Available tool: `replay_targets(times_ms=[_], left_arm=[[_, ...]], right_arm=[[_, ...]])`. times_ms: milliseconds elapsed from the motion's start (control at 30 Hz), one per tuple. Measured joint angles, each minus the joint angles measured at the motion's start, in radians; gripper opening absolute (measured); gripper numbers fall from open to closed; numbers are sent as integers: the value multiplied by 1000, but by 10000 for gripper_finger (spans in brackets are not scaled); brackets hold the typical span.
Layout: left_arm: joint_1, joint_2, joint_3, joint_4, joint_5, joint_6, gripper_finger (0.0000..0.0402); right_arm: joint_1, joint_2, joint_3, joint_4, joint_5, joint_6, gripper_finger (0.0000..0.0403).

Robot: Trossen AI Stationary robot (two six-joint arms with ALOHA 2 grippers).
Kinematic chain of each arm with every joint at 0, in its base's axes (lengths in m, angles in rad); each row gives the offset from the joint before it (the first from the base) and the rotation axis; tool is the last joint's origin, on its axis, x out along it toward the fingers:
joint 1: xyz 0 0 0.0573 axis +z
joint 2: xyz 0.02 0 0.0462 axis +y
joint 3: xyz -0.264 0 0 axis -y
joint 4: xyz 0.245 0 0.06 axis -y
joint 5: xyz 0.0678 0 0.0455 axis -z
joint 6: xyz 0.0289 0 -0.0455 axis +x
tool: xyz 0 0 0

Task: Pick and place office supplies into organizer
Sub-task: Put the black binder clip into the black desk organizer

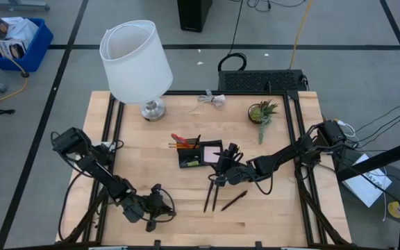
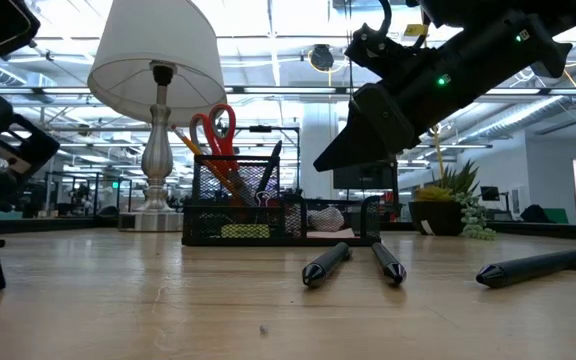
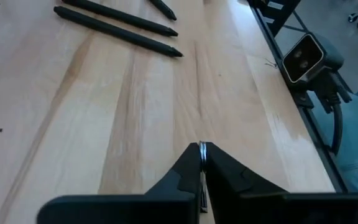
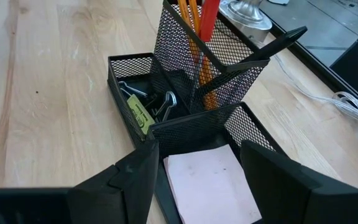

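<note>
Only the right wrist view shows binder clips (image 4: 156, 99) inside the organizer (image 4: 129, 65), right pincer (image 4: 197, 165) partly open

Scissors (image 1: 180, 139) in organizer (image 1: 200, 154); pens (image 1: 212, 193) before it on table (image 1: 186, 222).

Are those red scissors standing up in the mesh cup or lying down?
Standing. The red scissors sit handles-up in the organizer's tall mesh cup beside the orange pencils.
</note>
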Motion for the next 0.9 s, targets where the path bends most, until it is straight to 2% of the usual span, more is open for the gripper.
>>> replay_targets(times_ms=[133,367,533,733,900], left_arm=[[19,0,0,0,-1,31,33],[72,0,0,0,-10,77,8],[98,0,0,9,-21,85,26],[136,-1,0,49,-21,150,8],[171,-2,0,62,-21,175,25]], right_arm=[[0,0,0,0,0,0,221],[0,0,0,0,0,1,221],[0,0,0,0,0,0,221],[0,0,0,0,0,0,221],[0,0,0,0,0,0,221]])
